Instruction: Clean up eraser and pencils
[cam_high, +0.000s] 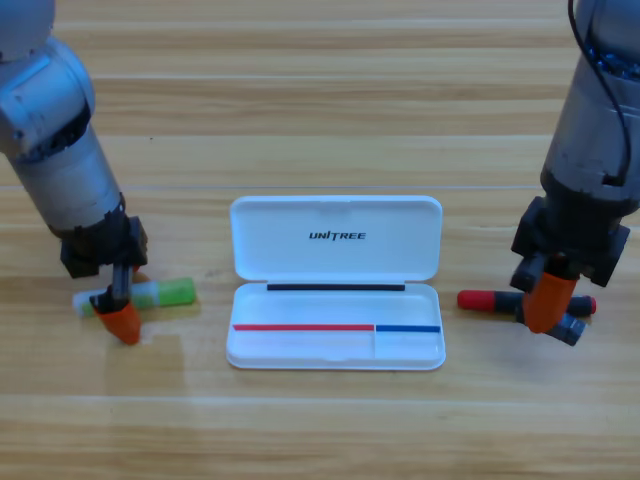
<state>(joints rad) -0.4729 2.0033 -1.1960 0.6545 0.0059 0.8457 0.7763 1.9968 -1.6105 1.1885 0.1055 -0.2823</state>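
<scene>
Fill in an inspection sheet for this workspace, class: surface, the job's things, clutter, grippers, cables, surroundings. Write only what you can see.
Surface: wooden table, plank grain running sideways.
Job's things: green pencil lying left of the white case; black pencil with red cap lying right of it. Case open, its tray holding neither pencil. Eraser: nothing seen.
Clutter: nothing seen.
Grippers: left gripper down over the green pencil's pale end; right gripper raised over the black pencil's barrel. Left gripper open, holding nothing; grip cannot be judged on the right.
Cables: one black cable along the right arm.
Surroundings: nothing seen beyond the table.
</scene>
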